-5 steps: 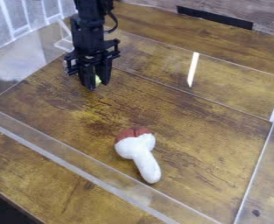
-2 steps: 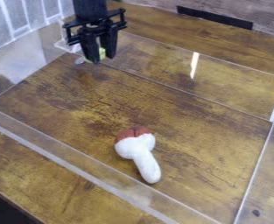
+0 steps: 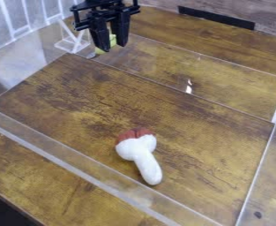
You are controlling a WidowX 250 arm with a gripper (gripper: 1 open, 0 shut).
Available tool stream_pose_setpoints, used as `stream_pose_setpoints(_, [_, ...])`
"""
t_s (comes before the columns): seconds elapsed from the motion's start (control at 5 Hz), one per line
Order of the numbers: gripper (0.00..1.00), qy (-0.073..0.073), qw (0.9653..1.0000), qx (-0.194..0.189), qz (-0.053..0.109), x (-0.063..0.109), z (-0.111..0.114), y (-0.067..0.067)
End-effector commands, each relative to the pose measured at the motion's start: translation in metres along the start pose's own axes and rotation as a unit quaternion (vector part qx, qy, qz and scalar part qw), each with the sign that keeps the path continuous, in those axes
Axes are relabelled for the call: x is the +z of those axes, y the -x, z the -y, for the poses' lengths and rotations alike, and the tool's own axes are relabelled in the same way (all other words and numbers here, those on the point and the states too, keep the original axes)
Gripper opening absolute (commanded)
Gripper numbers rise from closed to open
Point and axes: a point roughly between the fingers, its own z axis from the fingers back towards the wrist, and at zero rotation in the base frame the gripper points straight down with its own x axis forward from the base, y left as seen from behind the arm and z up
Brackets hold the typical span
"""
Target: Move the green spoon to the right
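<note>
From the single camera view, the tool (image 3: 106,35) is seen at the top of the frame, pointing down and raised well above the bench (image 3: 93,101). Between its dark fingers a sliver of yellow-green is visible: the spoon (image 3: 102,42) is pinched there, hanging clear of the wood, at the upper left of the scene. The jaws are partly drawn in around it rather than spread wide. A white toy (image 3: 143,157) with a reddish end lies on the bench lower down, well apart from the tool. The wood is enclosed by a clear wall (image 3: 57,163).

The spoon is judged to be light, stiff and smooth plastic, so it could twist or slip in a narrow pinch. A hold near its middle, across the slim width, is thought safest.
</note>
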Motion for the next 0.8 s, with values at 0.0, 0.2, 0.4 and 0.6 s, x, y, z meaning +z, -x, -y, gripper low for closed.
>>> stream_pose_setpoints(0.0, [0.0,0.062,0.9972,-0.026,0.033,0.052,0.005,0.022])
stream_pose_setpoints(0.2, [0.0,0.061,0.9969,-0.04,0.029,0.04,0.005,0.036])
stream_pose_setpoints(0.4, [0.0,0.061,0.9962,-0.054,0.029,0.041,0.007,0.051])
stream_pose_setpoints(0.6, [0.0,0.06,0.9955,-0.069,0.027,0.031,0.009,0.068])
